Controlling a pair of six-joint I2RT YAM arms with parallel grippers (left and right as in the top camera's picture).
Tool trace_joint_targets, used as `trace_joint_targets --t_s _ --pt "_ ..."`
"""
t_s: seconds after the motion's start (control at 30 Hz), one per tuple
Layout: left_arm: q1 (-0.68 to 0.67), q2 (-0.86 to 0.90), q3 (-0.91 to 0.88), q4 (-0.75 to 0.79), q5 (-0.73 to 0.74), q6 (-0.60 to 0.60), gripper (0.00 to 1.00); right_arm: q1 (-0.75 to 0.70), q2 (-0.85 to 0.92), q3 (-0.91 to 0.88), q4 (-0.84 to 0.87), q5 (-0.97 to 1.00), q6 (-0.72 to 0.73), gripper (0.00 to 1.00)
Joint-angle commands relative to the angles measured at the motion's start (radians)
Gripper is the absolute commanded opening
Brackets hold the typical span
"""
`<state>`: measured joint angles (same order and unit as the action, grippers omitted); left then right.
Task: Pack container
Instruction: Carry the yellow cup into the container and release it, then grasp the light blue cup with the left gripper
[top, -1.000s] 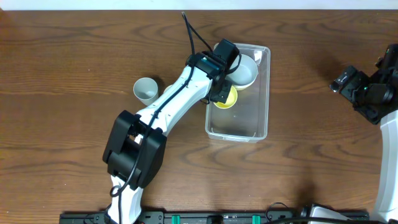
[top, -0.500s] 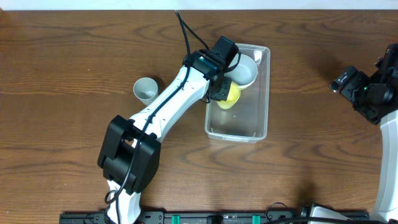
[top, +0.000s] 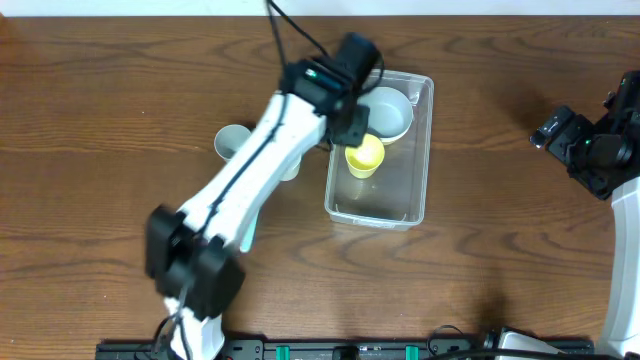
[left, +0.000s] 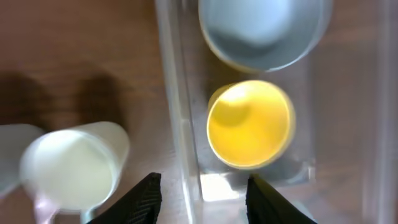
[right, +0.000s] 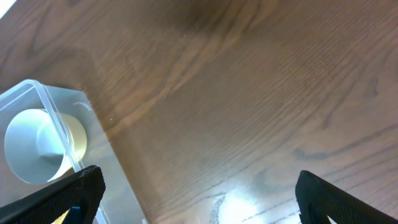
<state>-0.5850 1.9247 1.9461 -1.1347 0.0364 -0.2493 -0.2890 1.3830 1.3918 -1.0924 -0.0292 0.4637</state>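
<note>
**Container** (top: 416, 152): clear rectangular tub on the table (top: 110, 90), right of centre and towards the far edge, long side running far to near. In the left wrist view its left wall (left: 177, 124) crosses the frame top to bottom. In the right wrist view only one corner (right: 38, 87) shows, at the left edge.

**Contents of container**
- Bowl (top: 388, 113), white, upright, in the far end. Also seen in the left wrist view (left: 264, 31) and the right wrist view (right: 34, 146).
- Yellow cup (top: 364, 157), upright, mouth up, just nearer than the bowl and close to the left wall. From the left wrist camera (left: 250, 123) its rim sits right by the bowl's; contact cannot be told.
- The near end holds nothing.

**Outside container**
- White cup (top: 232, 143), upright on the table to the left of the container and apart from it, partly covered by the left arm. Seen from the left wrist camera (left: 74, 163).

**Left tool** (left: 202, 199): fingers apart, nothing between them. It hangs above the container's left wall, one finger on the table side, the other on the inner side. Overhead it sits at the far left of the container (top: 352, 122).

**Right tool (top: 560, 135)** (right: 199, 199): fingers wide apart, empty, over bare table at the right edge, well apart from the container.
</note>
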Motion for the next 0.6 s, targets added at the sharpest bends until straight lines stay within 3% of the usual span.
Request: trace_joint_targets --t_s 0.0,0.07,0.13,0.37,0.5,0.57 --pt "0.047 -0.152 0.066 -0.064 -0.174 0.047 0.51 -0.005 -0.006 0.001 -0.001 0.003 0.011 0.99" --pt "0.093 -0.173 0.065 -0.128 -0.321 0.046 0.56 -0.005 -0.006 0.001 -0.001 0.003 0.011 0.99" --pt "0.162 -0.168 0.054 -0.170 -0.352 0.046 0.57 -0.005 -0.006 0.001 -0.001 0.003 0.011 0.99" --pt "0.417 -0.064 -0.130 -0.115 -0.078 0.046 0.57 -0.005 -0.006 0.001 -0.001 0.003 0.011 0.99" --pt "0.492 0.019 -0.215 -0.047 0.018 0.046 0.56 -0.005 -0.006 0.001 -0.001 0.003 0.011 0.99" --pt "0.514 0.051 -0.245 -0.016 0.043 0.046 0.51 -0.005 -0.006 0.001 -0.001 0.003 0.011 0.99"
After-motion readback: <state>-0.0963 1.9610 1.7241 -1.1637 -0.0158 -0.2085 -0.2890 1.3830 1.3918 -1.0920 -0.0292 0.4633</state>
